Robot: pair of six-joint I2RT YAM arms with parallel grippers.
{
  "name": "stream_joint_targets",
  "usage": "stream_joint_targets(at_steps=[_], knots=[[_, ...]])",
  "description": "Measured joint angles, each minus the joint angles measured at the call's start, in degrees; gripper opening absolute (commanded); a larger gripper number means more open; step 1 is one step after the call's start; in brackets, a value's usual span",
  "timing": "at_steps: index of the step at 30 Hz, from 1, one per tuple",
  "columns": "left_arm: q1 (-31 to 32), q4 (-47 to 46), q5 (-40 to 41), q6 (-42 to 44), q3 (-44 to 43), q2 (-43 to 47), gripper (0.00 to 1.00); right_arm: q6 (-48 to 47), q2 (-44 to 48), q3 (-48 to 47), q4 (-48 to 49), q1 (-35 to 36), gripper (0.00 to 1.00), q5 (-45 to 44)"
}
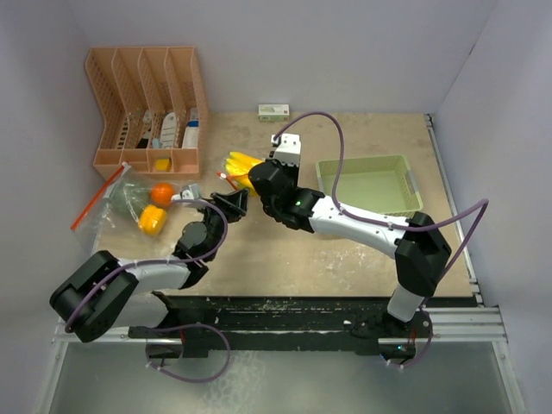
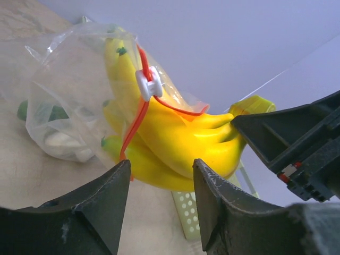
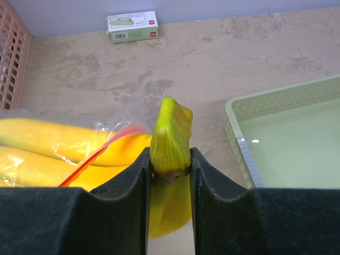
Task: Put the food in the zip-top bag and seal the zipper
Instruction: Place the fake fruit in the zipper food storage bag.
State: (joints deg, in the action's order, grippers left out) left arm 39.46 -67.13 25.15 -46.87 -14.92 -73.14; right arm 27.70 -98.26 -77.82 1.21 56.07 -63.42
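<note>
My right gripper (image 3: 170, 159) is shut on the green-yellow stem of the bunch of yellow bananas (image 3: 170, 135) and holds it off the table (image 1: 250, 177). The banana tips (image 1: 240, 162) sit inside the mouth of the clear zip-top bag (image 2: 69, 106), whose red zipper and white slider (image 2: 148, 84) lie across them. The bag (image 1: 121, 197) stretches left and holds green and white pieces (image 2: 58, 141). An orange (image 1: 161, 193) and a yellow piece (image 1: 153, 221) lie by it. My left gripper (image 2: 159, 180) is open and empty just below the bananas (image 1: 233, 205).
A peach slotted organiser (image 1: 147, 103) stands at the back left. A small white box (image 1: 274, 111) lies at the back wall. The pale green tray (image 1: 366, 184) sits on the right, close to my right arm, and shows in the right wrist view (image 3: 287, 138).
</note>
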Motion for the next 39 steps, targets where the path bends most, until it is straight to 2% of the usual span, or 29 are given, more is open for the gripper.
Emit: stream_joint_targets(at_steps=[3, 7, 9, 14, 22, 23, 24, 25, 30, 34, 37, 39], knots=[[0.0, -0.11, 0.26, -0.07, 0.0, -1.05, 0.43, 0.07, 0.0, 0.0, 0.0, 0.0, 0.0, -0.02], [0.0, -0.9, 0.63, -0.04, 0.02, -1.55, 0.22, 0.13, 0.0, 0.0, 0.0, 0.0, 0.0, 0.0], [0.0, -1.9, 0.76, 0.17, 0.02, -1.86, 0.19, 0.15, 0.0, 0.0, 0.0, 0.0, 0.0, 0.0], [0.0, -5.57, 0.87, 1.22, 0.02, -4.57, 0.0, 0.17, 0.0, 0.02, 0.0, 0.0, 0.0, 0.0], [0.0, -12.2, 0.15, 3.23, 0.87, -10.21, 0.0, 0.2, 0.07, 0.09, 0.0, 0.0, 0.0, 0.0], [0.0, -12.57, 0.13, 3.45, 1.16, -10.23, 0.07, 0.2, 0.07, 0.11, 0.0, 0.0, 0.0, 0.0], [0.0, -12.81, 0.2, 3.61, 1.36, -10.19, 0.22, 0.2, 0.07, 0.17, 0.0, 0.0, 0.0, 0.0], [0.0, -12.7, 0.22, 3.65, 1.44, -10.14, 0.28, 0.22, 0.09, 0.26, 0.0, 0.0, 0.0, 0.0], [0.0, -11.65, 0.9, 3.82, 1.42, -9.35, 0.3, 0.35, 0.15, 0.5, 0.0, 0.0, 0.0, 0.0], [0.0, -11.76, 1.09, 4.04, 1.2, -9.42, 0.25, 0.35, 0.42, 0.5, -0.04, 0.0, 0.0, -0.02], [0.0, -11.91, 1.49, 4.17, 1.16, -9.7, 0.34, 0.33, 0.87, 0.5, -0.07, 0.0, 0.0, -0.02], [0.0, -11.78, 2.03, 4.11, 1.14, -9.99, 0.46, 0.33, 1.27, 0.5, -0.09, 0.0, 0.0, -0.02]])
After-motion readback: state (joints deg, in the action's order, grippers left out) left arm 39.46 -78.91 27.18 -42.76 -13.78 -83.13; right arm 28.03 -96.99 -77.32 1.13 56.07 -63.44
